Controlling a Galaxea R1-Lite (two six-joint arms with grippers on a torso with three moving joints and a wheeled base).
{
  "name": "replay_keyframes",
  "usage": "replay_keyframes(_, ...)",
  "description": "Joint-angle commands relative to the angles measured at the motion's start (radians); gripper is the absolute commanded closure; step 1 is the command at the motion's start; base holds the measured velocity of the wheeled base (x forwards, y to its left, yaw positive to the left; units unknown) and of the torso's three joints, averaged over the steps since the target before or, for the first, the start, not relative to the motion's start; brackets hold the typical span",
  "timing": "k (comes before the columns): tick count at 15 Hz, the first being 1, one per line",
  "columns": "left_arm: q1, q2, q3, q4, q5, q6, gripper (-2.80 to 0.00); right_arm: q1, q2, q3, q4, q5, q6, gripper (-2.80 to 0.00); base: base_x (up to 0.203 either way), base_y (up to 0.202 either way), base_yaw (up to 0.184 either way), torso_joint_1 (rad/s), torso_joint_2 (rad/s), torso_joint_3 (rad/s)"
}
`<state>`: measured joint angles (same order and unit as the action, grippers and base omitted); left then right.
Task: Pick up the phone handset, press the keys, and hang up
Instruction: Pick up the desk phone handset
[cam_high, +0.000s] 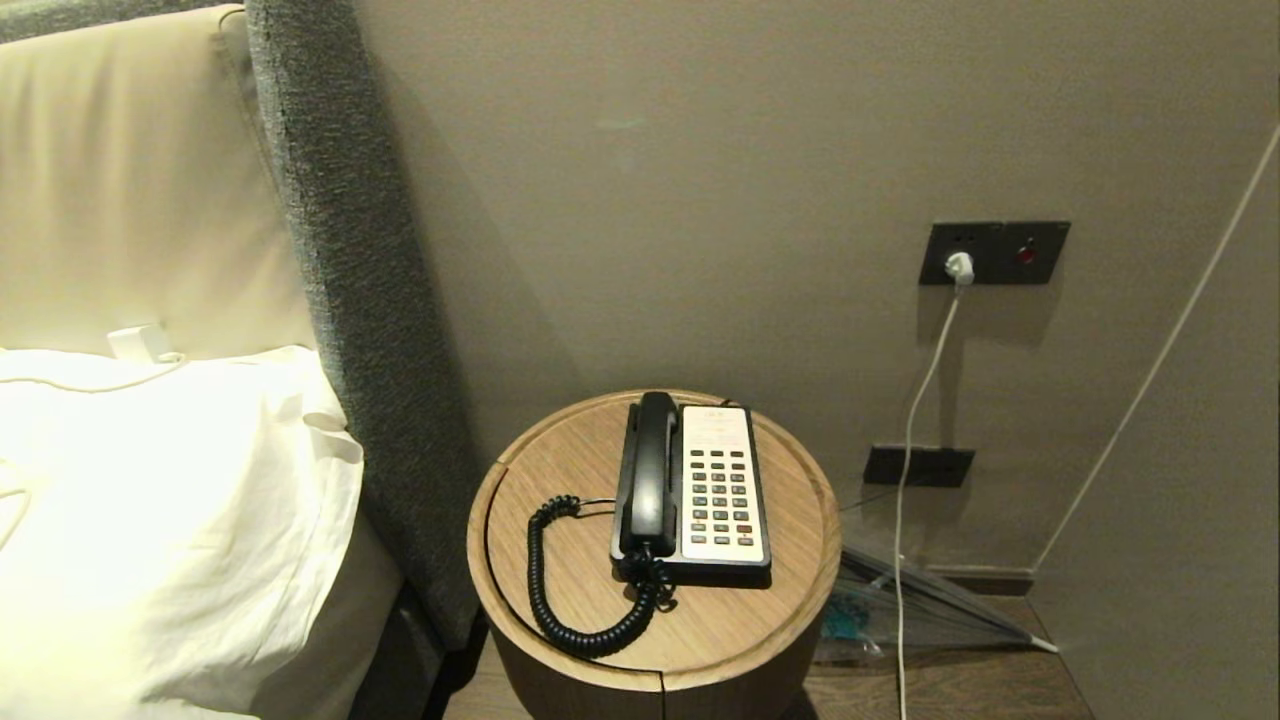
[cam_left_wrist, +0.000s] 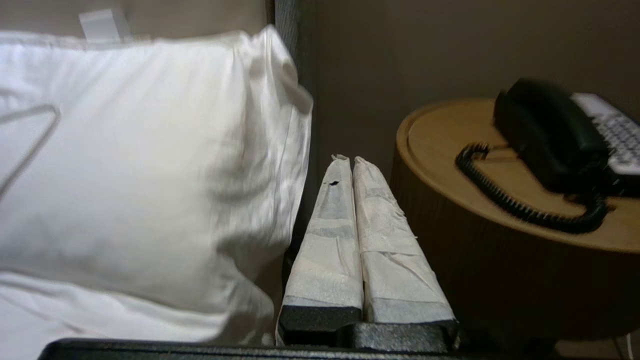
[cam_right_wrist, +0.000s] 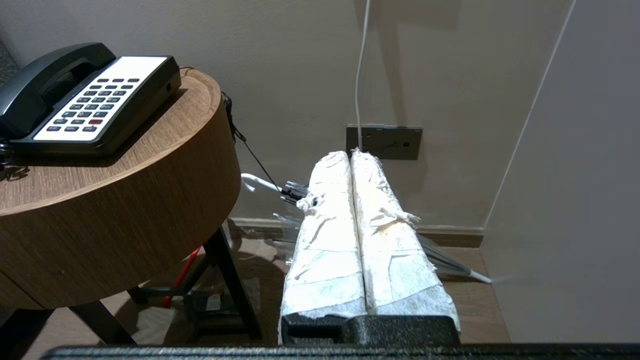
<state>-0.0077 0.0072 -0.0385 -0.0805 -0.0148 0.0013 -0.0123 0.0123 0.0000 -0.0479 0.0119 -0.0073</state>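
The black phone handset (cam_high: 650, 470) lies in its cradle on the left side of the phone base (cam_high: 735, 570), its coiled cord (cam_high: 560, 590) looping over the round wooden table (cam_high: 780, 610). The keys (cam_high: 719, 495), dark grey with one red, sit in the cream faceplate. The handset (cam_left_wrist: 545, 130) and the keys (cam_right_wrist: 85, 105) also show in the wrist views. Neither arm is in the head view. My left gripper (cam_left_wrist: 350, 159) is shut and empty, above table height, in front of the gap between the pillow and the table. My right gripper (cam_right_wrist: 351, 152) is shut and empty, above table height and right of the table.
A white pillow (cam_high: 160, 520) and a grey padded headboard (cam_high: 350, 300) stand left of the table. On the wall to the right are a socket plate (cam_high: 993, 252) with a white cable (cam_high: 915, 420). A folded clear umbrella (cam_right_wrist: 450, 260) lies on the floor.
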Motion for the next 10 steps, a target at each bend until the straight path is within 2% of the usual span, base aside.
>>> replay_keyframes(1, 0.001, 0.089, -0.204, 0.058, -0.037, 0.002, 0.00, 0.000, 0.001, 0.021, -0.001, 0.000, 0.000, 0.00, 0.000, 0.000, 0.000, 0.000, 0.00, 0.000)
replay_keyframes(4, -0.001, 0.441, -0.661, 0.233, -0.134, -0.027, 0.00, 0.000, 0.001, 0.021, -0.001, 0.000, 0.000, 0.00, 0.000, 0.000, 0.000, 0.000, 0.00, 0.000)
replay_keyframes(6, -0.005, 0.735, -0.924, 0.347, -0.239, -0.073, 0.00, 0.000, 0.001, 0.021, -0.001, 0.000, 0.000, 0.00, 0.000, 0.000, 0.000, 0.000, 0.00, 0.000)
replay_keyframes(8, -0.033, 1.011, -1.139, 0.449, -0.322, -0.111, 0.00, 0.000, 0.001, 0.021, -0.001, 0.000, 0.000, 0.00, 0.000, 0.000, 0.000, 0.000, 0.00, 0.000)
replay_keyframes(10, -0.102, 1.234, -1.281, 0.510, -0.368, -0.142, 0.00, 0.000, 0.001, 0.021, -0.001, 0.000, 0.000, 0.00, 0.000, 0.000, 0.000, 0.000, 0.00, 0.000)
